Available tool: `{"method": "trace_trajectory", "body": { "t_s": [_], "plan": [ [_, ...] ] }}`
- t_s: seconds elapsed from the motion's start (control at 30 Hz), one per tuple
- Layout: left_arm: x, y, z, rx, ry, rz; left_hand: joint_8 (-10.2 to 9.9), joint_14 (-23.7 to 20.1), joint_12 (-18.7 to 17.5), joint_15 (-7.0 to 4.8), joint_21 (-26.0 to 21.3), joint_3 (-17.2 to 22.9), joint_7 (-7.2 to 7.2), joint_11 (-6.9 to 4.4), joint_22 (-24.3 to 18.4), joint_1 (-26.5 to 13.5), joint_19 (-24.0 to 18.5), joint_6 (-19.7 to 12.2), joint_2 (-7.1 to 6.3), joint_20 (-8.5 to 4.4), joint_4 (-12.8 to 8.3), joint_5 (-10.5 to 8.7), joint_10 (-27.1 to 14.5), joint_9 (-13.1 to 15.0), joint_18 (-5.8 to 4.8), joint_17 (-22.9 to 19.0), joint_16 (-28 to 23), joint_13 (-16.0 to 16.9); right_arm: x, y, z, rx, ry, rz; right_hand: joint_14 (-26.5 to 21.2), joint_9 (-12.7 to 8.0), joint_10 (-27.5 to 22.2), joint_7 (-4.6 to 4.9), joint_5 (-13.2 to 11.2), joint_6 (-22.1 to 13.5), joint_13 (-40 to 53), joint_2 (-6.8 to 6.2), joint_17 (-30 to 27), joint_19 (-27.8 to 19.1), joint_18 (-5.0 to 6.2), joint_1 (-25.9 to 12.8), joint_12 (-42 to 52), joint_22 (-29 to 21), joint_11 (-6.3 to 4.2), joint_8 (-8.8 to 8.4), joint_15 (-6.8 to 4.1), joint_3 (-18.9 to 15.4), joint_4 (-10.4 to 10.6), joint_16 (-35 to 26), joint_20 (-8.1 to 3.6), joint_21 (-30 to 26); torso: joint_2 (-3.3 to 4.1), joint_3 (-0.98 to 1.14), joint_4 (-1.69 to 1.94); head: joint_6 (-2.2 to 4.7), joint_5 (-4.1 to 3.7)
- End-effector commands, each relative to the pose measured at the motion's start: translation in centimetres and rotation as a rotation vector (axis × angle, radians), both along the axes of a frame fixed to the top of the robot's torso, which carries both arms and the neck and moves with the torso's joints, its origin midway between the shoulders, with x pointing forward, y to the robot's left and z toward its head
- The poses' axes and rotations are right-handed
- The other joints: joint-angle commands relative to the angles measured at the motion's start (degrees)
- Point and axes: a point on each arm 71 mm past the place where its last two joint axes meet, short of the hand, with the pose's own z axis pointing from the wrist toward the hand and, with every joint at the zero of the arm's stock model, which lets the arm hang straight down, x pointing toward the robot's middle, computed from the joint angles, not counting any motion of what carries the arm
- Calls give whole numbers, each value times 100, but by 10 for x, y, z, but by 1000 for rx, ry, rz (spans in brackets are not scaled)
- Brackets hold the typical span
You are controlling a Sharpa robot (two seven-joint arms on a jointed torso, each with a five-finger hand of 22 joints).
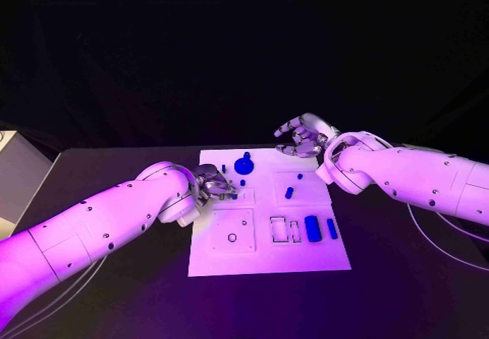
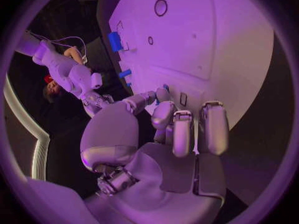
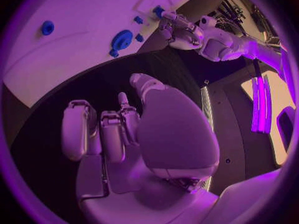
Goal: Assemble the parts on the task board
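On the black desk point(image 1: 122, 282) lay the white task board point(image 1: 267, 260), with the left hand point(image 1: 215, 183) low over its left edge, fingers curled beside a small blue part point(image 1: 234, 196); whether it gripped anything I could not tell. The right hand point(image 1: 302, 135) hovered past the far right corner, fingers loosely curled and apart, holding nothing. To seat a piece well, the left hand would probably need to keep it square to its slot and press gently. Counted in the head view: one board, one large round part point(image 1: 244, 166), about seven smaller blue pieces.
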Motion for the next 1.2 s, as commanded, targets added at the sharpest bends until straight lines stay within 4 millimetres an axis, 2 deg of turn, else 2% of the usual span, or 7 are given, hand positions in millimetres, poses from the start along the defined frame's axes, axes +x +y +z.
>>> {"method": "trace_trajectory", "body": {
  "t_s": [0.03,0.6,1.2],
  "plan": [
    [0,-2,0,-9,-6,-6,-39,595,-18,-28,-31,176,-310,-22,36,157,-14,274,214,-6,-162,22,-49,7,-58,1509,21,6,-1,2,-1,-6,4,15,608,-8,32,5,33,55,700,-32,1509,222,-50,-42,26,155,0,-33,18,44,-2,23,47,37,4,3,-2,-17,-7],
    [-3,-1,-5,32,-27,-25,-45,595,-28,-26,-33,165,-304,-17,33,148,-16,262,191,-4,-168,0,-56,15,-57,1509,21,-9,-1,2,-1,-6,6,19,608,-8,38,5,36,57,704,-34,1509,225,-52,-47,32,164,0,-34,18,55,-3,23,47,46,-2,5,-3,-26,-2],
    [-5,-2,-6,32,-28,-32,-48,595,-25,-24,-35,158,-301,-15,31,147,-18,258,173,-2,-167,-16,-55,21,-56,1509,21,0,-2,3,-1,-7,9,21,608,-8,38,5,36,57,704,-34,1509,225,-52,-47,32,164,0,-34,18,55,-3,23,47,46,-2,-1,1,-12,-5]
  ]
}}
